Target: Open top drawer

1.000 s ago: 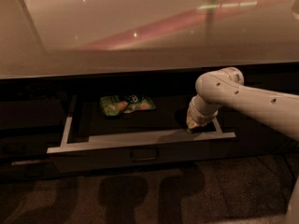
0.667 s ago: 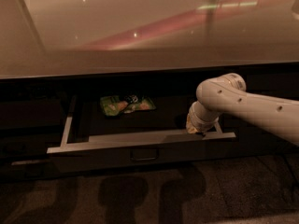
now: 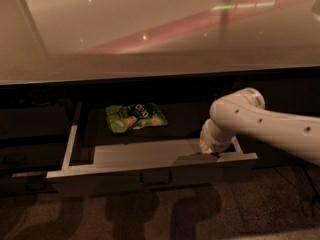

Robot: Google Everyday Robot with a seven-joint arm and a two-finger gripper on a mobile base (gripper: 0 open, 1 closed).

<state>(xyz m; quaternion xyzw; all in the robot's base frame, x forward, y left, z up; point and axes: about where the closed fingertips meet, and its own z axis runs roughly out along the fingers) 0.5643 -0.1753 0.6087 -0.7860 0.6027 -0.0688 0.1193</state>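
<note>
Camera view: wide dark grey top drawer (image 3: pixel 100 178) stands open, crumpled green snack bag (image 3: pixel 135 118) inside. White arm's gripper (image 3: pixel 211 149) sits at the drawer's front right edge; whether it grips, cannot tell.

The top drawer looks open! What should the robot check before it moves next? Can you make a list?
1. Top drawer pulled out: ok. Its grey inside and pale side rails show.
2. Where the gripper is: ok. It sits at the drawer's front right corner, just inside the front edge.
3. Gripper free of the drawer: cannot tell. The white wrist hides where they meet.
4. Green snack bag out of the arm's way: ok. It lies at the back of the drawer, apart from the gripper.
5. Pull handle clear: ok. Nothing is touching it.
</note>
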